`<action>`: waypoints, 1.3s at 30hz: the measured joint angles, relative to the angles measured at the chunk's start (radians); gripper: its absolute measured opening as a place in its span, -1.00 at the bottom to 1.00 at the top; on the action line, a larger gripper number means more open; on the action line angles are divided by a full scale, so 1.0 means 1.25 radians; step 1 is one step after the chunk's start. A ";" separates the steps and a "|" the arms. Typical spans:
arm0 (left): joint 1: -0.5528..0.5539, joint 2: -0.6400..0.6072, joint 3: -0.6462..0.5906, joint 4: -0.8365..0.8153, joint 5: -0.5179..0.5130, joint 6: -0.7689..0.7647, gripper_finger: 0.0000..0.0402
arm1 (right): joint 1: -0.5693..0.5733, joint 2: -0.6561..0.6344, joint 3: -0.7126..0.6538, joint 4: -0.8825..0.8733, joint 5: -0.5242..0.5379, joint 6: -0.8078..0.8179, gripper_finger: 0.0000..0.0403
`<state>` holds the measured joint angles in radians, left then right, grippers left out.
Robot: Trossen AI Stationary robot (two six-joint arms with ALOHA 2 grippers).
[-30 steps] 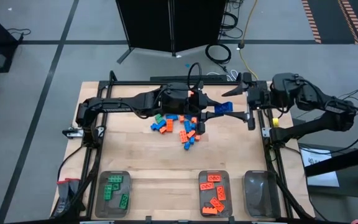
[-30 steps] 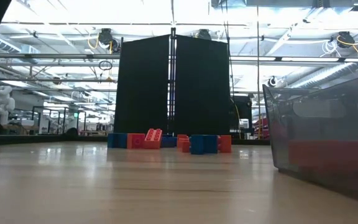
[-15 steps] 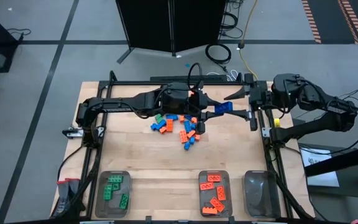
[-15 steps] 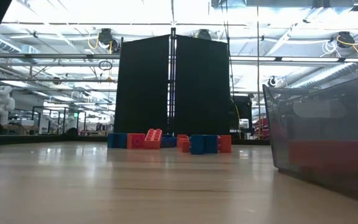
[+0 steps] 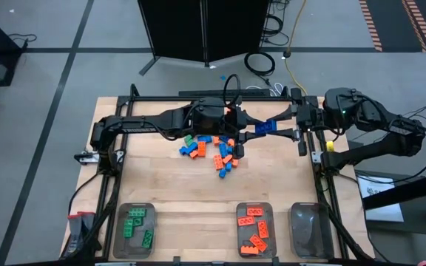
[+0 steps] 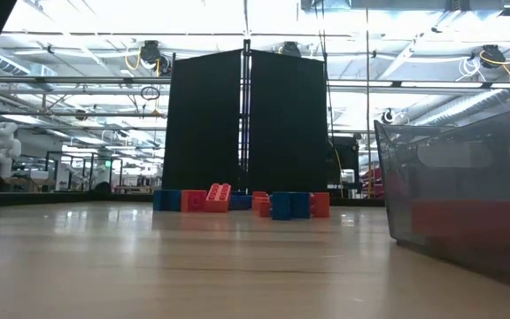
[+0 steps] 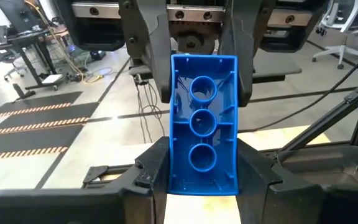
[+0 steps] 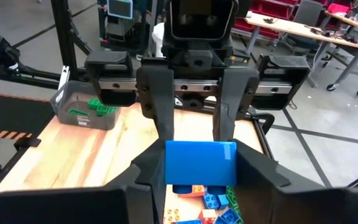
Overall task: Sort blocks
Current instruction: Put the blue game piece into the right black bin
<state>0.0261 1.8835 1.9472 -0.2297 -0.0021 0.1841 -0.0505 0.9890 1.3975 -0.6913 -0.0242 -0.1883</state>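
Along the bottom edge: green bricks [image 5: 136, 223] in the left clear tray [image 5: 119, 244], orange bricks [image 5: 254, 227] in the middle tray [image 5: 238, 230], nothing visible in the right tray [image 5: 308, 229]. Mid-frame, loose mixed bricks [image 5: 214, 151] on the table [image 5: 168, 185]. Just above, left gripper [image 5: 251, 131] and right gripper [image 5: 281, 124] meeting tip to tip, both closed on one blue brick [image 5: 265, 127].

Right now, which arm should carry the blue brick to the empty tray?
Right: the right gripper and left gripper both clasp the blue brick, and the empty tray lies on its side.
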 joint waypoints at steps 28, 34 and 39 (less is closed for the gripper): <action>-0.056 -0.027 0.001 -0.378 -0.182 -0.060 0.56 | 0.171 -0.141 -0.103 -0.584 -0.089 0.679 -0.38; -0.065 -0.046 0.001 -0.399 -0.236 -0.078 0.57 | 0.404 -0.136 -0.246 -0.395 -0.108 0.852 -0.38; -0.069 -0.057 0.000 -0.436 -0.240 -0.102 0.57 | 0.609 -0.103 -0.344 -0.299 -0.013 1.029 -0.38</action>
<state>-0.0597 1.8127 1.9476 -0.7752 -0.3015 0.0571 0.7102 0.8605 0.9672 -1.0655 -0.0404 1.0981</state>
